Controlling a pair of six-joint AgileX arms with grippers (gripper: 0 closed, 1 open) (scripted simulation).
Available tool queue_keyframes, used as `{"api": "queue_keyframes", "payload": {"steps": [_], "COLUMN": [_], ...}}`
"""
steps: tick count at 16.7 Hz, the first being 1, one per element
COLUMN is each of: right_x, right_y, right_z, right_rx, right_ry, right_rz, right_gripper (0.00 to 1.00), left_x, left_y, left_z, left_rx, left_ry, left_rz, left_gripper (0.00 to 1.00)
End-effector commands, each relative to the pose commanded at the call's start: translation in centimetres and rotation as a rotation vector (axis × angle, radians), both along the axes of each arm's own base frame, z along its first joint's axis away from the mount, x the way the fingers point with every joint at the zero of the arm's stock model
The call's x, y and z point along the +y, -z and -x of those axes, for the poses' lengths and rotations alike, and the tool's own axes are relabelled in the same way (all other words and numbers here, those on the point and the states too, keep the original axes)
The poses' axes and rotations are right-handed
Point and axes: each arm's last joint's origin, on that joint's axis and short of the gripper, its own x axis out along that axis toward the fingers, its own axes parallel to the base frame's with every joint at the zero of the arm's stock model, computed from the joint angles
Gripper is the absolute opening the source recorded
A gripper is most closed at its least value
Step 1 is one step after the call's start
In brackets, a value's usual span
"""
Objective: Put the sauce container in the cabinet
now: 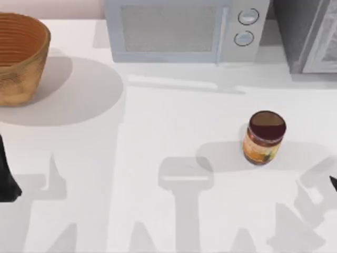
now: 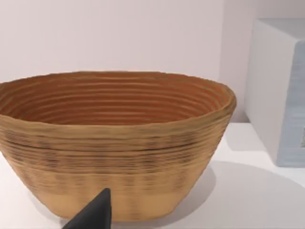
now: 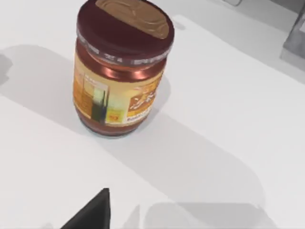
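Nearest the overhead camera, at about eight o'clock on the white table, a black piece of the left arm juts in from the left edge, and a dark sliver of the right arm pokes in at four o'clock; whether either pincer is spread or closed cannot be told from above. One sauce container stands upright at about four o'clock from the table's middle, with its dark maroon lid up and its orange-yellow label facing the camera, free of both arms and well apart from everything else. One white microwave with two round knobs sits at twelve o'clock, one grey speckled cabinet with a lighter framed door stands just beside it at two o'clock, and one woven basket rests at ten o'clock. From the left wrist camera, a single black fingertip of the left gripper points toward the basket, which looms close and upright, with the pale side of the microwave beyond it; the finger holds nothing, and the width of its gap cannot be told. From the right wrist camera, one black fingertip of the right gripper lies near the sauce container but apart from it; the jar stands on the table untouched, and the gap here likewise cannot be told.
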Motion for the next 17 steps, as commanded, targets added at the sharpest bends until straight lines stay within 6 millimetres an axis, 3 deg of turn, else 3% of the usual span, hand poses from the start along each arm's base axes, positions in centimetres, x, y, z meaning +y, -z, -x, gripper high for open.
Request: {"api": "queue_keyframes", "payload": {"steps": [4,9,13,17], "right_x": [0.2,0.0,-0.5,-1.3], "right_y": [-1.5,-2.0,-0.9,1.7], "right_z": [-2.6,-7.4,-11.8,-15.9], "right_rx": [0.114,0.213,0.233,0.205], "right_ry": [-0.242,-0.552,-0.760,-0.906], "right_rz": [0.062,0.047,-0.033,-0.141], "right_gripper": [1.00,1.00,1.00,1.00], "left_x": [0.0,0.0,0.0,0.0], "left_y": [0.0,0.0,0.0,0.0], "left_z": [0.0,0.0,0.0,0.0], "left_rx": [0.000,0.000,0.000,0.000], "left_ry": [0.000,0.000,0.000,0.000], "left_rz": [0.000,0.000,0.000,0.000], "left_gripper": [1.00,1.00,1.00,1.00]}}
